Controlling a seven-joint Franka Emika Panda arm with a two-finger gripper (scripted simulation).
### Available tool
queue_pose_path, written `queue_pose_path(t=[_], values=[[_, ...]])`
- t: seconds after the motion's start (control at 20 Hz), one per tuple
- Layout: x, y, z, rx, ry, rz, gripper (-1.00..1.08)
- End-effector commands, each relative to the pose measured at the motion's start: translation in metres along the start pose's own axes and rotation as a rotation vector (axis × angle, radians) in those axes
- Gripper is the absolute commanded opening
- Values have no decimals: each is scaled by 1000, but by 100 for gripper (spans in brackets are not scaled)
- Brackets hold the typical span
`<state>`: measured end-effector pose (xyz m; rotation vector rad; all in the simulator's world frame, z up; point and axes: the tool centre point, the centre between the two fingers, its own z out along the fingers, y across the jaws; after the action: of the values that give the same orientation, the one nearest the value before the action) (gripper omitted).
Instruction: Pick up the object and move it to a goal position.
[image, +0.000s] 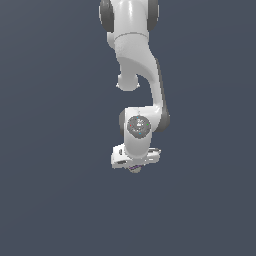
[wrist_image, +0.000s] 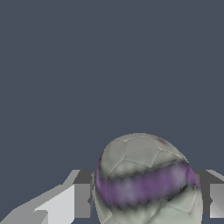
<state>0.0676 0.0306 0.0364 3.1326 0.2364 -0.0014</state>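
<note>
The object is an off-white ball with a purple band, large in the wrist view and sitting between my two fingers. Both grey pads press against its sides, so my gripper is shut on it. In the exterior view the arm hangs down from above and the gripper points downward. Only a small sliver of the object peeks out under the hand there. No goal marker shows in either view.
A plain dark blue-grey surface fills both views. The arm's white links come down from the exterior view's upper middle.
</note>
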Motion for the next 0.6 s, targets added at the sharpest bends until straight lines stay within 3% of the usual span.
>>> queue_pose_path(t=[0.0,0.3,0.55], values=[[0,0,0,0,0,0,-100],[-7,13,-7,0,0,0,-100],[-22,40,-23,0,0,0,-100]])
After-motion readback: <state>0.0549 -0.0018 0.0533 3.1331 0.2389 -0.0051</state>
